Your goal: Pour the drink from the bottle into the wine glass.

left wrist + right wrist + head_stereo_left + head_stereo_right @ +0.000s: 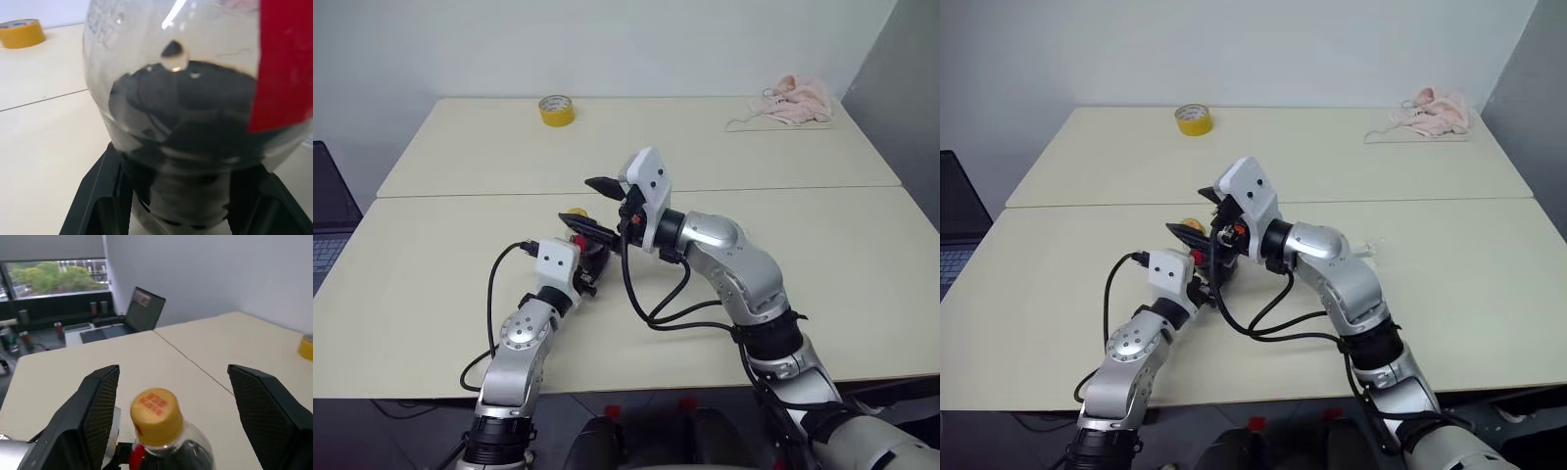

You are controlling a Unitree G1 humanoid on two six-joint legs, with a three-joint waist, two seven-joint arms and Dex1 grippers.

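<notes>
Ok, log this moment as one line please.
left gripper: shut on bottle | right gripper: open, fingers either side of yellow cap | cap: on | drink: not poured

Left arm rises from the lower left of the head view, its left gripper (590,269) at frame centre, fingers (98,196) clamped on either side of a bottle (195,98). Right gripper (594,208), reaching in from the lower right, hangs just above with its fingers (98,401) spread wide.
</notes>
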